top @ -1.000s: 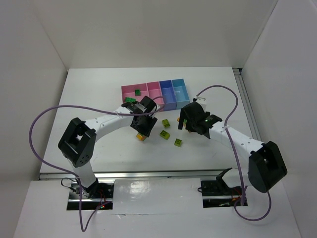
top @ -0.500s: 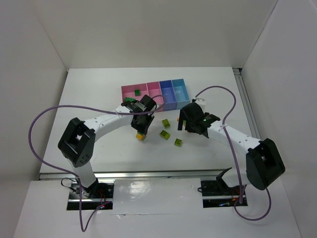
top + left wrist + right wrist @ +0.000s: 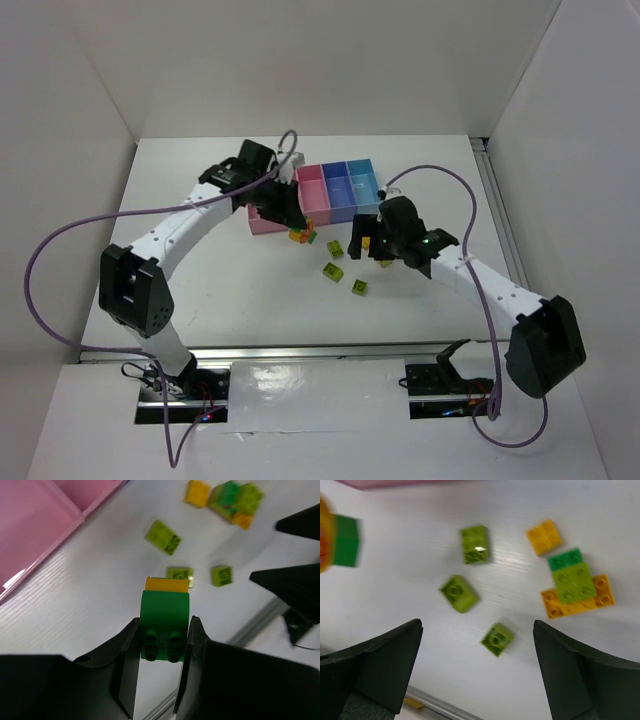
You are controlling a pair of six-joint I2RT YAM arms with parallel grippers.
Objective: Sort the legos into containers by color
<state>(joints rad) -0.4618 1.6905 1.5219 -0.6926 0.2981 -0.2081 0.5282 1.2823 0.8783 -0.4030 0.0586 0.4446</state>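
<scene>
My left gripper [image 3: 297, 226] is shut on a stack of a dark green lego [image 3: 165, 625] and an orange-yellow one [image 3: 167, 584], held above the table just in front of the pink bin [image 3: 262, 222]. The row of bins continues with a purple-blue bin [image 3: 335, 185] and a light blue bin [image 3: 363, 180]. My right gripper [image 3: 366, 240] is open and empty above loose lime legos [image 3: 459, 593] [image 3: 497, 639] [image 3: 474, 544]. An orange-yellow lego [image 3: 544, 536] and a mixed green-and-orange stack [image 3: 575, 585] lie beside them.
The left arm crosses over the pink bins and hides their contents in the top view. The two grippers are close together near the middle of the table. White walls stand at the back and sides.
The left arm has swung up and back toward the bins, lifting the green and orange-yellow stack off the table. The right gripper has shifted slightly left over the loose legos.
</scene>
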